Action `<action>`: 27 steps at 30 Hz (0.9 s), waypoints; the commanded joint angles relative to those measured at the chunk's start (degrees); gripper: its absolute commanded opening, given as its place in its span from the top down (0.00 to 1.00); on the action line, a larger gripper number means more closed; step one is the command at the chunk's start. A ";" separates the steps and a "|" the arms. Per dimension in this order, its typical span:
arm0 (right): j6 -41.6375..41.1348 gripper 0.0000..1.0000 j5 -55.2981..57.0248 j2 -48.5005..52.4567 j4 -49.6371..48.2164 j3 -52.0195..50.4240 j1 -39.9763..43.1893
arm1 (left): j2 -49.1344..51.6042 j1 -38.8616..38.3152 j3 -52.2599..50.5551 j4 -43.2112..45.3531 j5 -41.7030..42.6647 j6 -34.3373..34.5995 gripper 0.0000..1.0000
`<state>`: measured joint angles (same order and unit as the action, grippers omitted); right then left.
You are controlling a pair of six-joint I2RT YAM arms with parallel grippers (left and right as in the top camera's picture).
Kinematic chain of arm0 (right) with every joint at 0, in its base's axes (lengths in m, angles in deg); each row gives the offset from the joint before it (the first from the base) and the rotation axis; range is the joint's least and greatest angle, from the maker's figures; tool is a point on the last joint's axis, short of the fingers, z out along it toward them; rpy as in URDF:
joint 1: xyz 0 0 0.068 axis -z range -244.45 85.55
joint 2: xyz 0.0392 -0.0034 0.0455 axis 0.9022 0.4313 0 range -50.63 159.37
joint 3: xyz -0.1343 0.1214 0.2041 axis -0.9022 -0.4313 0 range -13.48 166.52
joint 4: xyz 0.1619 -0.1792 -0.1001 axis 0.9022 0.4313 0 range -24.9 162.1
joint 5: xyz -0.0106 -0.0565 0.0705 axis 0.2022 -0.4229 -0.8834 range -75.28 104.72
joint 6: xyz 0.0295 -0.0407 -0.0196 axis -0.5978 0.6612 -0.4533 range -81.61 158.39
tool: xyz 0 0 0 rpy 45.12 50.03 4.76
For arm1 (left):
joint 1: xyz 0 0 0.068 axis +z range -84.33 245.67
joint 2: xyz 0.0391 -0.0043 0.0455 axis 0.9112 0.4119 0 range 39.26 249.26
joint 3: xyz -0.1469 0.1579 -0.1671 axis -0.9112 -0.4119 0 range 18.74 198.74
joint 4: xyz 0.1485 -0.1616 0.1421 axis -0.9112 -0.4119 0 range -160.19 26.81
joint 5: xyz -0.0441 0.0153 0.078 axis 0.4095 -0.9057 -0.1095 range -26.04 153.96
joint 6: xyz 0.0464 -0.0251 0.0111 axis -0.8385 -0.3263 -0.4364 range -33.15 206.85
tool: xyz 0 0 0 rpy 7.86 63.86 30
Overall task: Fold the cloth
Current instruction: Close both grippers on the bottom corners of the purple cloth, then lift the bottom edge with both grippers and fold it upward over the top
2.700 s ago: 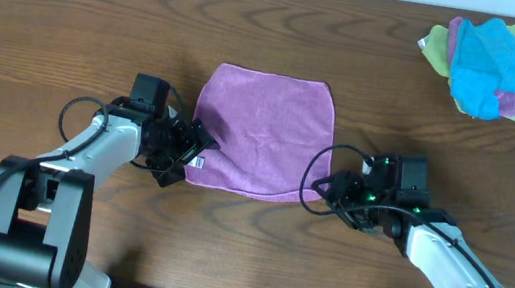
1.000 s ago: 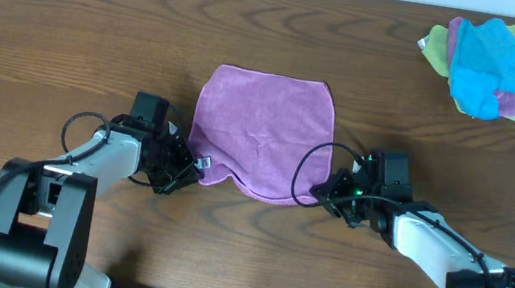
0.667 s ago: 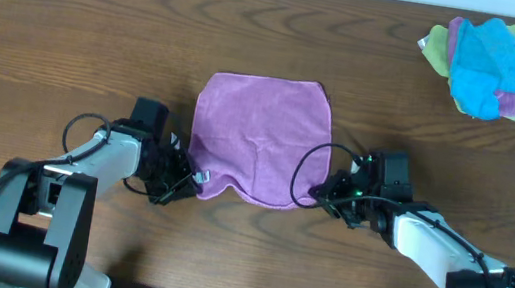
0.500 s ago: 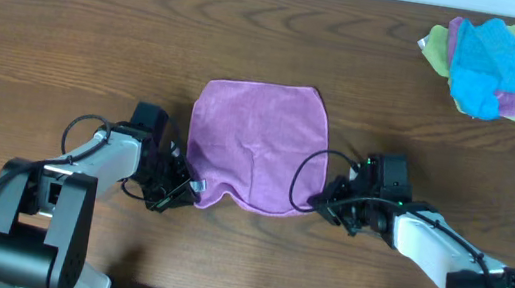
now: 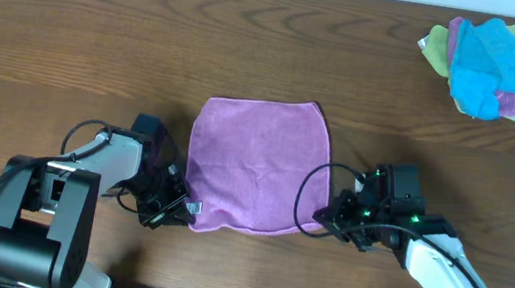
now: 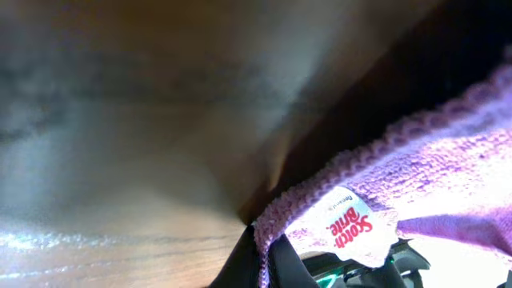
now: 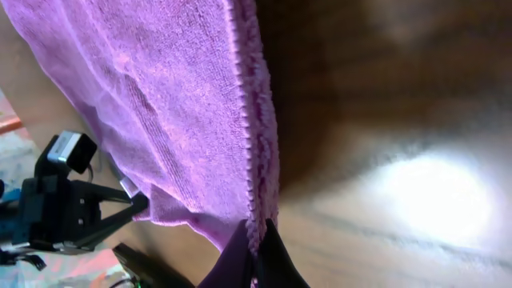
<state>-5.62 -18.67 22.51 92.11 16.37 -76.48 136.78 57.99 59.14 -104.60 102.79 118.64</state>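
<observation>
The purple cloth [image 5: 255,164] lies spread in the middle of the table, its near edge slightly wavy. My left gripper [image 5: 178,209] is shut on the cloth's near left corner, beside a small white label [image 6: 348,228]. In the left wrist view the cloth's hemmed edge [image 6: 448,160] runs straight into the closed left gripper [image 6: 268,260]. My right gripper [image 5: 326,219] is shut on the near right corner. In the right wrist view the cloth [image 7: 160,104] stretches away from the pinched right gripper [image 7: 258,256], and its side hem runs down between the fingers.
A heap of other cloths [image 5: 491,66], blue over yellow-green and purple, sits at the back right of the wooden table [image 5: 72,27]. Both arms reach in from the front edge on either side of the cloth.
Both grippers have drawn back toward the table's front edge with the corners in them. The whole cloth has slid nearer, and its far edge has left its earlier place.
</observation>
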 commanded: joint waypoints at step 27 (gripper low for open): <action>-4.20 0.99 9.25 -8.20 -12.13 0.17 -0.37 | -15.17 -0.22 2.84 6.16 -7.13 11.37 0.94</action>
<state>-8.99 -12.74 14.47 80.74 16.37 -76.48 121.81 57.95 60.48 -99.37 97.93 127.64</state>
